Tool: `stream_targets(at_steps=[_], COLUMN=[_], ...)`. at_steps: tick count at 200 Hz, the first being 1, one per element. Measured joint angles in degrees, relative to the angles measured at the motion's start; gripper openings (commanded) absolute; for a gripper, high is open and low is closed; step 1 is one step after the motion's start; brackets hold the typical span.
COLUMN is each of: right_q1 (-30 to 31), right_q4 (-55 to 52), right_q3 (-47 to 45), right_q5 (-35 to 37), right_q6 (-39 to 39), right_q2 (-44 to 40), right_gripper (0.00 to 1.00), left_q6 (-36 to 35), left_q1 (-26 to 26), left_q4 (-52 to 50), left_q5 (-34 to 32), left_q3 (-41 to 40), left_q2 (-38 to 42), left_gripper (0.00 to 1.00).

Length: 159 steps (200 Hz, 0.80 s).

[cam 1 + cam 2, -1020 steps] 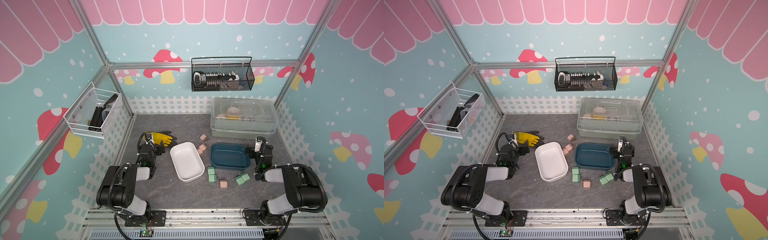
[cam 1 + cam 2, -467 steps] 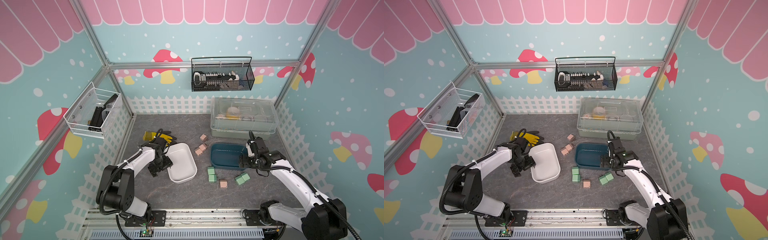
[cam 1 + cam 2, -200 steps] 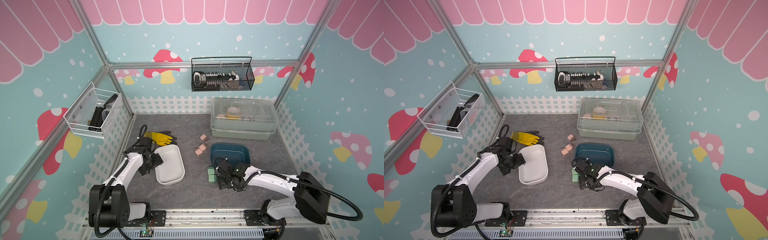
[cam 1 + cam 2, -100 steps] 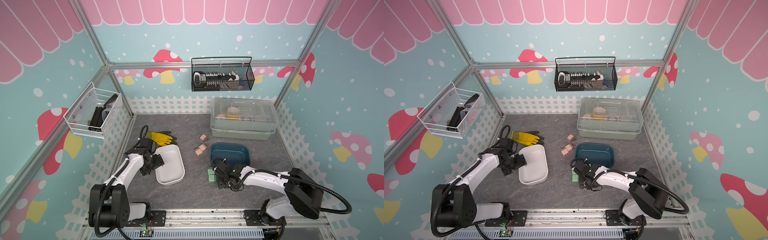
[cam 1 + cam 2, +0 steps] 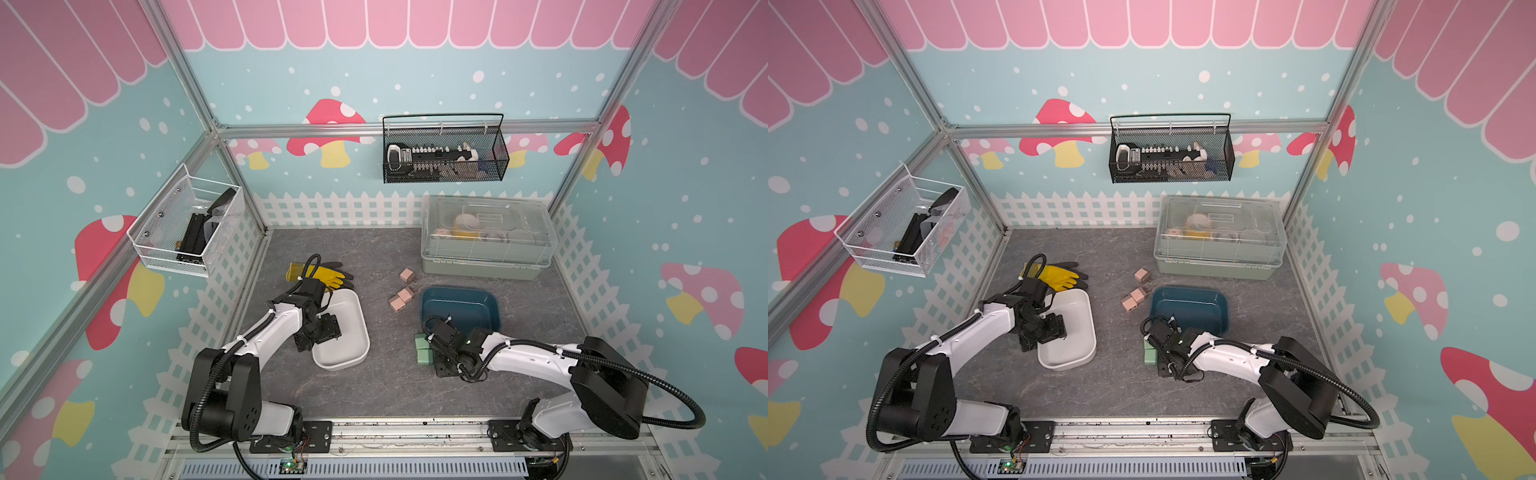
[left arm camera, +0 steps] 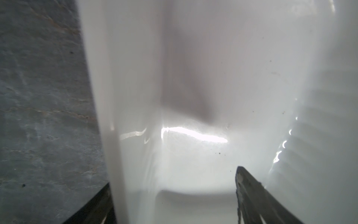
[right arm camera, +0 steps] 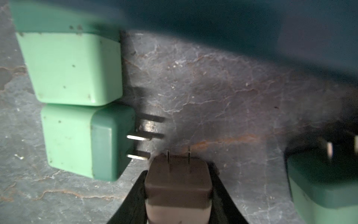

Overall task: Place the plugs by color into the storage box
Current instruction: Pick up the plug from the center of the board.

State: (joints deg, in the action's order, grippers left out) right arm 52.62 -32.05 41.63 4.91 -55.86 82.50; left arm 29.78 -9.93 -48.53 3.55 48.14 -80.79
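Note:
My right gripper (image 7: pixel 177 174) is shut on a peach-pink plug (image 7: pixel 177 186), prongs pointing forward, low over the grey floor. Two mint-green plugs (image 7: pixel 71 66) (image 7: pixel 87 143) lie close beside it, a third (image 7: pixel 321 186) on its other side. In both top views that gripper (image 5: pixel 442 365) (image 5: pixel 1165 368) sits just in front of the dark teal tray (image 5: pixel 461 307). Three pink plugs (image 5: pixel 405 294) lie between the trays. My left gripper (image 6: pixel 174 176) (image 5: pixel 318 336) is open, straddling the white tray's (image 5: pixel 349 353) left wall, one finger (image 6: pixel 257 199) inside it.
A yellow glove (image 5: pixel 328 274) lies behind the white tray. A clear-lidded grey-green bin (image 5: pixel 486 241) stands at the back right. A black mesh basket (image 5: pixel 444 153) hangs on the back wall, a white wire basket (image 5: pixel 187 228) on the left wall. A white picket fence rings the floor.
My right gripper has shut on the pink plug beside the green ones. Earlier, the left arm dragged the white tray leftward; over the last second it has hardly moved.

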Motion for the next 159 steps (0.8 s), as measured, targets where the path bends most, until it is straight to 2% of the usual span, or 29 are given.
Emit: stream_targets(at_steps=[101,129,159], right_q1=[0.0,0.0,0.4], right_q4=[-9.0,-16.0,-21.3], right_q3=[-1.0,5.7,18.7], right_q5=[0.4,1.0,1.4], right_q6=[-1.4,-0.6,1.8], right_q2=[-8.3,-8.0,-4.3], right_gripper=[0.33,0.33,0.33], left_q6=[0.0,0.5,2.8], left_q1=[-10.2,-11.7,-11.2], left_q4=[0.8,0.8,-1.6], left_q5=[-0.6,-1.7,-6.0], left_q3=[2.2,3.2,6.2], left_q2=[-3.7,-1.8,7.6], left_gripper=[0.81,0.85,0.85])
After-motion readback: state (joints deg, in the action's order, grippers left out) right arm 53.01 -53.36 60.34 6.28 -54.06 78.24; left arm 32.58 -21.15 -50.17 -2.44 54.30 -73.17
